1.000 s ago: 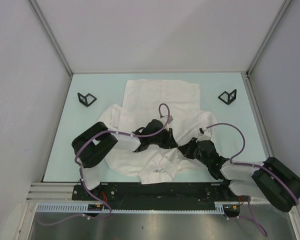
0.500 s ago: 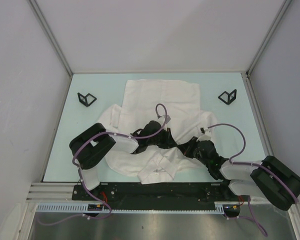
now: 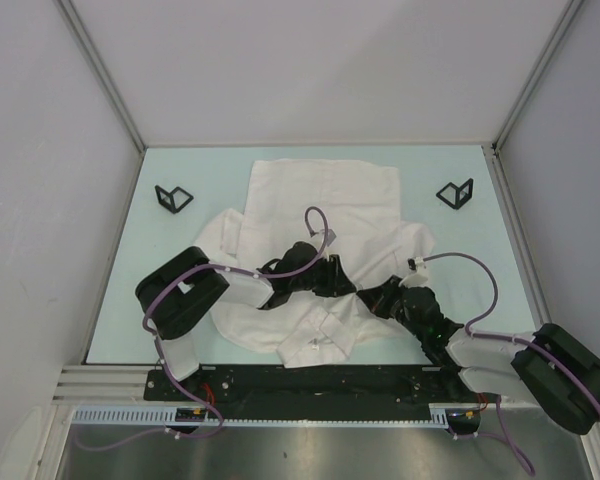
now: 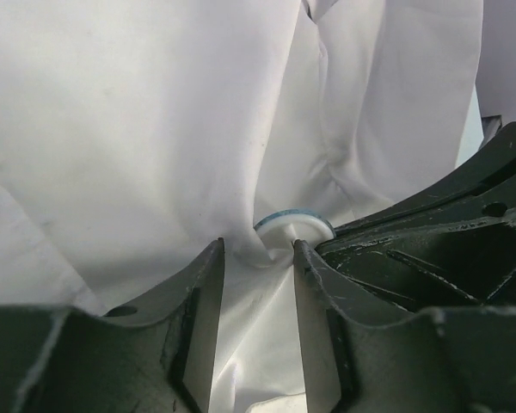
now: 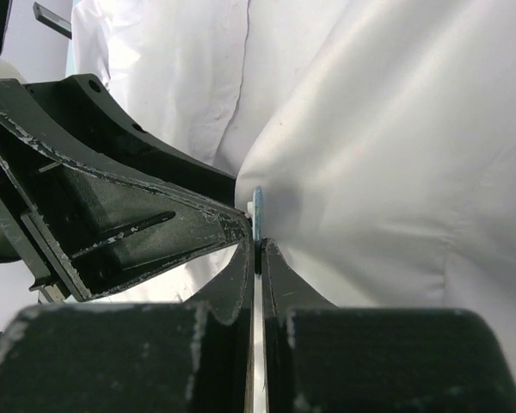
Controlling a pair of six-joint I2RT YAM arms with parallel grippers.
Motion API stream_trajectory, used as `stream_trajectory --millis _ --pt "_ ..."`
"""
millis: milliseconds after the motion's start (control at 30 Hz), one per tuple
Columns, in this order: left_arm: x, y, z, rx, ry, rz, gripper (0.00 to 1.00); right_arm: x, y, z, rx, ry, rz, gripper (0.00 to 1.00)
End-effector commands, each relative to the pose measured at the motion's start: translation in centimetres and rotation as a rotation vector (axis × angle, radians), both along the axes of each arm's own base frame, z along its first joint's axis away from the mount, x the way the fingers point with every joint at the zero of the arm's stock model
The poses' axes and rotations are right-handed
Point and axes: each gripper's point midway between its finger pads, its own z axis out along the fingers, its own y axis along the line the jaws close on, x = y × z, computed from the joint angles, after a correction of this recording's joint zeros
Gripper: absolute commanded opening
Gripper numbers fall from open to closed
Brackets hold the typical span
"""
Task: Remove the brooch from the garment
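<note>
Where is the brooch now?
In the left wrist view the brooch sits just beyond the left gripper on the shirt, its edge pinched by the right gripper.

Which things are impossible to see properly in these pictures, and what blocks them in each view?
Left wrist view: only the top rim of the brooch shows; a fold of the garment covers the rest and its fastening.
Right wrist view: the brooch is edge-on in the right gripper, so its face is unseen.
Top view: the arms hide the brooch and the gripper tips.
</note>
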Motion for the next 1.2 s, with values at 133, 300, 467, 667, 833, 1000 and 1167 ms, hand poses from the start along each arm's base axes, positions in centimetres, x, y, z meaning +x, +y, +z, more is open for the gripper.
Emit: stream_trajectory --millis 133,300,467,667,833,1000,1167 --pt "0.0 2.9 -3.1 0.086 0.070 0.043 0.33 1.8 0.4 5.7 0.164 -0.173 -0.043 0.00" --pt "-0.2 2.5 -3.0 0.064 0.075 0.021 0.18 2.0 0.6 5.9 0.175 -0.181 -0.040 0.00" --pt "-0.1 2.6 -3.2 0.068 0.073 0.026 0.00 2.2 0.7 5.7 0.179 -0.178 -0.037 0.00" --pt "-0.1 2.6 -2.8 0.058 0.068 0.021 0.06 1.9 0.1 4.2 0.127 -0.142 -0.041 0.00" --pt "-0.7 2.3 -1.2 -0.008 0.027 -0.022 0.31 1.3 -0.4 3.4 0.063 -0.137 -0.017 0.00" --pt "-1.2 1.8 0.0 -0.062 -0.005 -0.066 0.53 1.0 -0.9 2.5 -0.044 -0.120 0.004 0.00" --pt "-1.5 1.7 1.1 -0.102 -0.046 -0.092 0.57 0.9 -2.0 1.2 -0.177 -0.071 -0.005 0.00"
